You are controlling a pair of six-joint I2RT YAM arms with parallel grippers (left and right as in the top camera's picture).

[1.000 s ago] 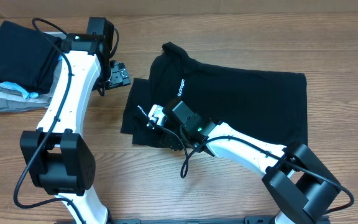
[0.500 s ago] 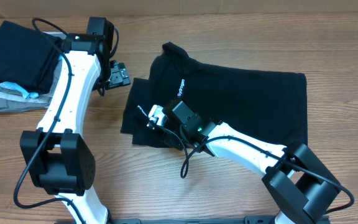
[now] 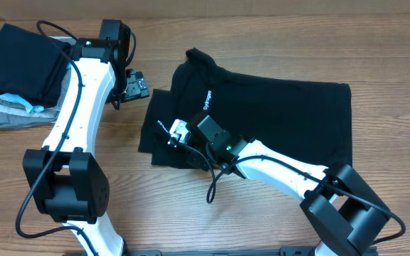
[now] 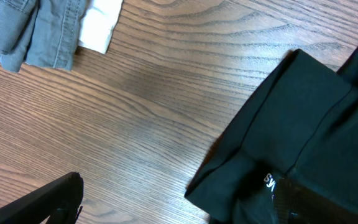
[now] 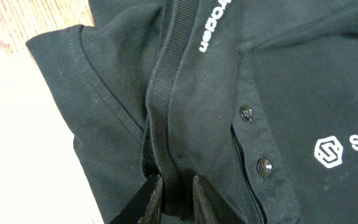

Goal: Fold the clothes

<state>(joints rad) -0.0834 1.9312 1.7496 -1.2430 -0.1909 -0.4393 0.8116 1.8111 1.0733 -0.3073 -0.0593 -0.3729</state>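
Note:
The clothes (image 3: 276,117), a black collared shirt with a small white logo, lie spread across the middle and right of the table. My right gripper (image 3: 180,139) is at the shirt's left part. In the right wrist view its jaws (image 5: 174,193) are shut on a raised fold of the ribbed collar (image 5: 166,93), beside the two placket buttons. My left gripper (image 3: 135,85) hovers open over bare wood just left of the shirt's sleeve (image 4: 303,124). One of its fingers (image 4: 48,202) is over wood and the other is dark against the cloth, with nothing between them.
A stack of folded garments sits at the far left: a black one (image 3: 20,60) on top of grey cloth (image 3: 2,114) with a light-blue bit (image 3: 16,99). The left wrist view shows grey cloth (image 4: 30,31) and a white piece (image 4: 101,22). Bare wood lies along the front.
My right gripper's jaws have closed in on the collar fold. Neither arm has shifted in the overhead view, and the shirt lies as before.

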